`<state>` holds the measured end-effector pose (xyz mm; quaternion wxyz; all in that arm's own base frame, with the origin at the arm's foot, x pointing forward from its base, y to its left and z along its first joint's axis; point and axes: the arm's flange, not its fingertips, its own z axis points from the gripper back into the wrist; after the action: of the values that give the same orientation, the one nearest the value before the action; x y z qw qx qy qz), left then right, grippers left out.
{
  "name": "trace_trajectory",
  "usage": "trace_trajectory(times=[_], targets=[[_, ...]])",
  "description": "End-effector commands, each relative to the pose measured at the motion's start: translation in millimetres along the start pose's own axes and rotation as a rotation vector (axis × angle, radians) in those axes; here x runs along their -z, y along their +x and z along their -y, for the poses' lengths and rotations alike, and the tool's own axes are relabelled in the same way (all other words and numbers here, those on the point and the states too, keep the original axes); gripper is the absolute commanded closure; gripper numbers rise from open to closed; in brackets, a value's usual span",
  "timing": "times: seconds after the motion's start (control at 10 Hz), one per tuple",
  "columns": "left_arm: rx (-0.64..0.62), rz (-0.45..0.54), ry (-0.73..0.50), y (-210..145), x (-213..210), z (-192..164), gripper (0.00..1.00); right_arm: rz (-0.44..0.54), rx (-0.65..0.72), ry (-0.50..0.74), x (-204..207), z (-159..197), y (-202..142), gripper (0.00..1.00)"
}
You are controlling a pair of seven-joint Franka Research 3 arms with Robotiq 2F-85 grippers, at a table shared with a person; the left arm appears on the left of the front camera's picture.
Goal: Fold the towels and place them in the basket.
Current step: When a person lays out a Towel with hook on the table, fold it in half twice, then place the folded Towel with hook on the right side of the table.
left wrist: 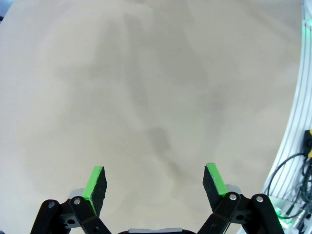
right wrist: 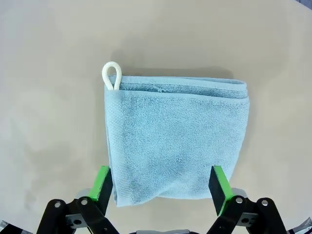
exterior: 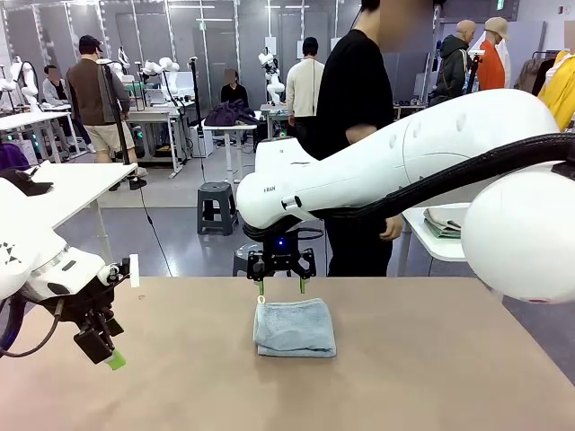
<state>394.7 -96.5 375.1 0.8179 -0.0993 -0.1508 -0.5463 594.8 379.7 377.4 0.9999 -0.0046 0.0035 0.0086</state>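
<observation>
1 folded blue towel [exterior: 295, 328] on table [exterior: 449, 359], right fingers [right wrist: 102, 183] spread over it, left fingers [left wrist: 95, 185] spread, empty

One towel [exterior: 295, 327] lies mid-way across the desk [exterior: 431, 359]. Over its far edge hangs the right tool [exterior: 282, 288]; the left tool [exterior: 103, 355] is well left, over bare desk. A person [exterior: 355, 90] stands behind the desk.
</observation>
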Motion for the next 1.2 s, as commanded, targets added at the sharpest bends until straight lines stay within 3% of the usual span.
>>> trace_trajectory(times=[0.0, 0.8, 0.9, 1.1], targets=[[-0.001, -0.012, 0.011, 0.2, -0.6, -1.2, 0.0, 0.002, 0.0, -0.004, 0.0, 0.5, 1.6, 0.0], [-0.001, -0.012, 0.011, 0.2, -0.6, -1.2, 0.0, 0.0, 0.0, 0.0, 0.0, 0.0, 0.0, 0.0], [-0.001, -0.012, 0.011, 0.2, -0.6, -1.2, 0.0, 0.058, -0.02, 0.121, -33.4, 27.7, -28.9, 0.0], [-0.001, -0.012, 0.011, 0.2, -0.6, -1.2, 0.0, 0.11, -0.017, 0.218, -47.7, 93.5, -67.1, 0.0]])
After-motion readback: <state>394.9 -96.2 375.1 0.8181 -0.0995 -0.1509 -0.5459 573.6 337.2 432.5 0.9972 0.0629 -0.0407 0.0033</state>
